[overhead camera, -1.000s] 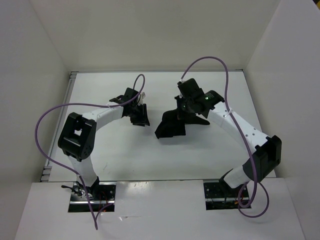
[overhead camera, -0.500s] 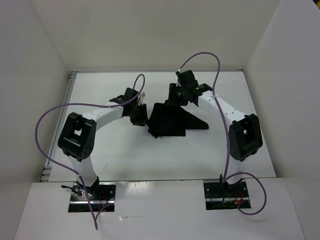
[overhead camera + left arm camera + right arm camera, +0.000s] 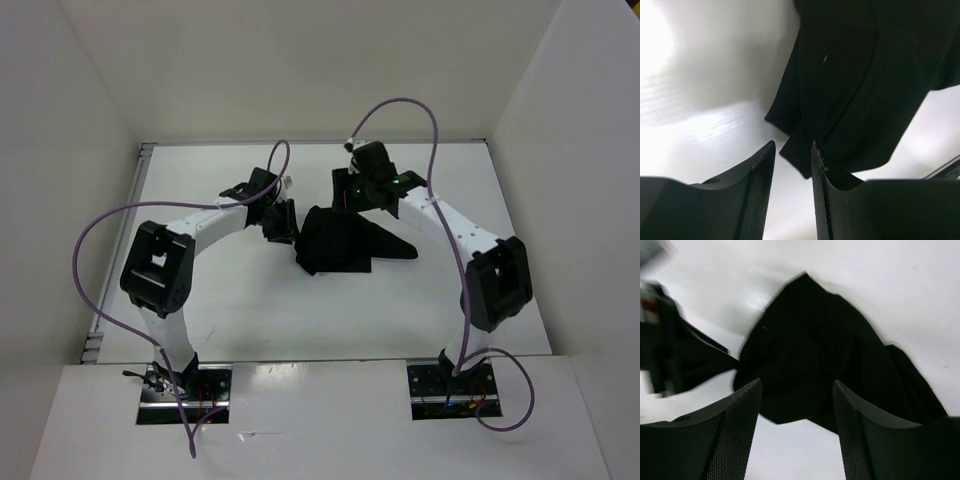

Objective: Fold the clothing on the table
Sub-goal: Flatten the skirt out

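Top: single clothing (image 3: 340, 242), bunched, desk (image 3: 250, 320) centre; bare room toward 6 o'clock.
Left wrist: left end effector (image 3: 792, 150) narrowly parted, clothing corner at mouth, 12 o'clock.
Right wrist: right end effector (image 3: 796, 385) spread wide above clothing.

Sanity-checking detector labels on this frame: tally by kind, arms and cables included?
Black soft fabric garment: 1
White flat table: 1
White-and-black robot arms: 2
Purple cables: 2
Total: 6
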